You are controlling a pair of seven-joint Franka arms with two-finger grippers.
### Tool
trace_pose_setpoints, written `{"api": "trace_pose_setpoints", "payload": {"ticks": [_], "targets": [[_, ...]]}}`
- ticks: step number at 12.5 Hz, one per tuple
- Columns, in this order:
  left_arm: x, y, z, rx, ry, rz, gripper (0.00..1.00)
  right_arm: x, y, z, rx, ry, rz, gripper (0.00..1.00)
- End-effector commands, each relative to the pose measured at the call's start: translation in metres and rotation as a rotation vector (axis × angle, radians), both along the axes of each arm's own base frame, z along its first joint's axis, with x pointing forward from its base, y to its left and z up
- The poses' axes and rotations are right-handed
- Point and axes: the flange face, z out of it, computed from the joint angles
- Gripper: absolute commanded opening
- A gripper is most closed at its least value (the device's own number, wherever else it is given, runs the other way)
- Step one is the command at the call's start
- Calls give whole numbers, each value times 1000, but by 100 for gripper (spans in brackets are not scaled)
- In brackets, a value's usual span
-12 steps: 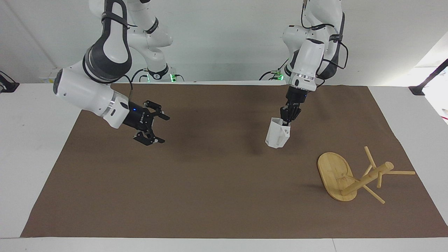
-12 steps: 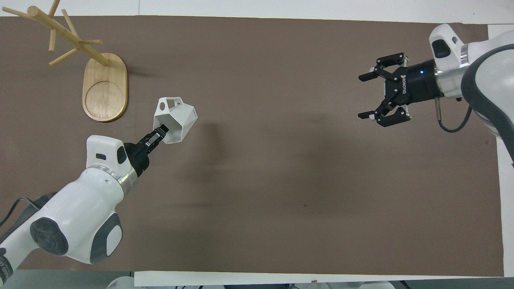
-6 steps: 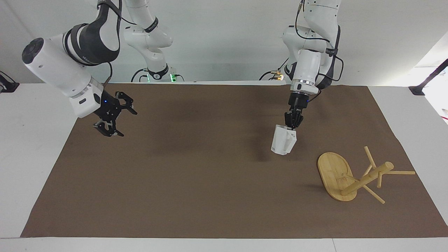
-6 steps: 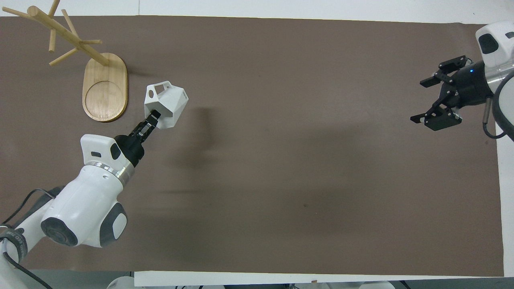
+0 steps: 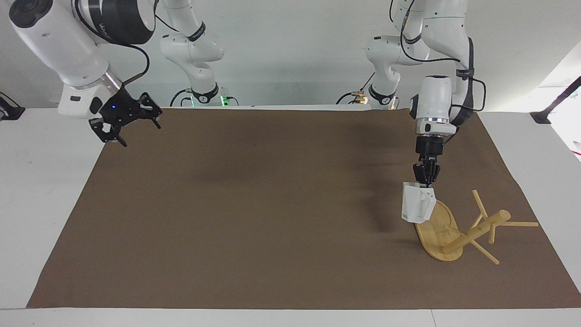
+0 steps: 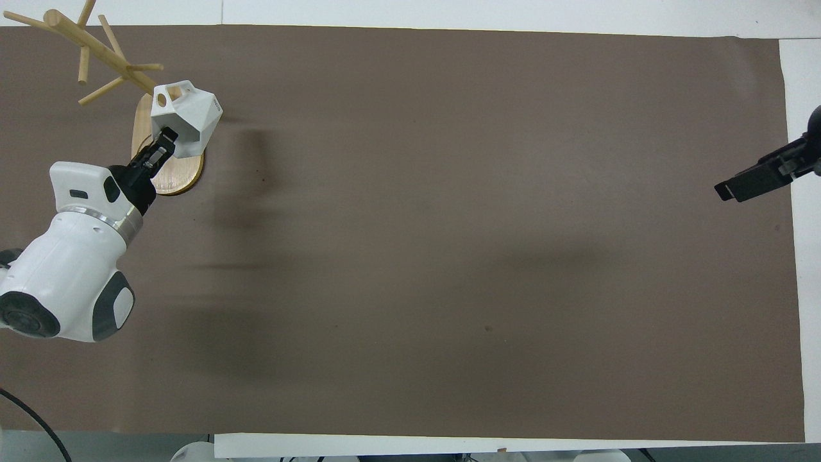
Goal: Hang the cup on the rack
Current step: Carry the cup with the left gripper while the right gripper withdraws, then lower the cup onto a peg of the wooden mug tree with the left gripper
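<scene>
Bright, even light from above. Soft, smeared shadows fall across the brown mat (image 5: 272, 218). Both views are sharp, no glare.

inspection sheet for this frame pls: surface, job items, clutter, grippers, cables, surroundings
Surface: brown mat on a white table.
Job's things: cup held in the air over the base of the rack, not on a peg; the rack stands at the left arm's end of the table.
Clutter: nothing seen.
Grippers: left gripper shut on the cup's rim; right gripper open, raised over the mat's edge at the right arm's end, still moving away.
Cables: black cables along both arms.
Surroundings: white wall.
</scene>
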Motion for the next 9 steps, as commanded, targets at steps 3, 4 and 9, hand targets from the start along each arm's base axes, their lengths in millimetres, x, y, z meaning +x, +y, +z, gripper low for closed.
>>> {"api": "trace_pose_setpoints", "payload": {"ticks": [3,4,9], "targets": [[41,-14,6,-22,-41,-2,0,-21,-9,12,-103,85,-323,100],[45,-14,4,-43,-36,14,0,-21,-12,12,-102,85,-329,100],[56,-6,-6,-121,-10,89,0,-37,-26,-5,-100,121,-352,100]]}}
